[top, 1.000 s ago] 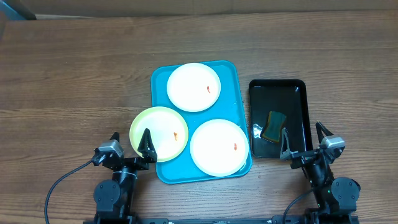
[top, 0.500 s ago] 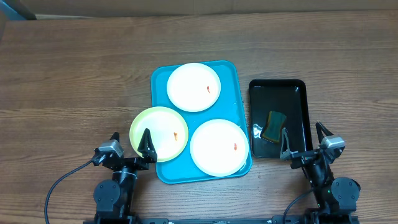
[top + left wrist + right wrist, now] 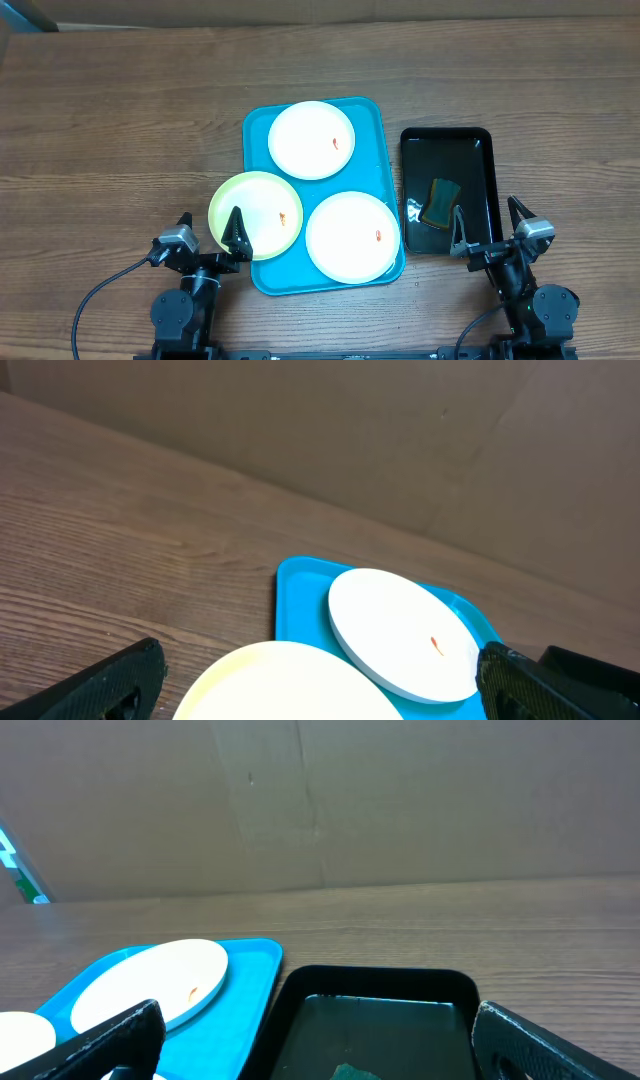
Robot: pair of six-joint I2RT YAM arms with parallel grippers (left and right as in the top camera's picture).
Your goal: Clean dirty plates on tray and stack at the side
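Plates (image 3: 311, 140) on the tray (image 3: 376, 130) number three: two white, one yellow-green (image 3: 255, 215).

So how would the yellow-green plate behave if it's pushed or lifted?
Probably stiff and light: the yellow-green plate looks thin and flat. It overhangs the rim of the tray, so a push may rock or slide it. Smooth surface, possibly slippery.

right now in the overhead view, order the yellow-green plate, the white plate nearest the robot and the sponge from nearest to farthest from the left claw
From the left claw:
1. the yellow-green plate, right by it, overhanging the left edge of the blue tray
2. the near white plate, further right on that tray
3. the sponge, far right in the black tray
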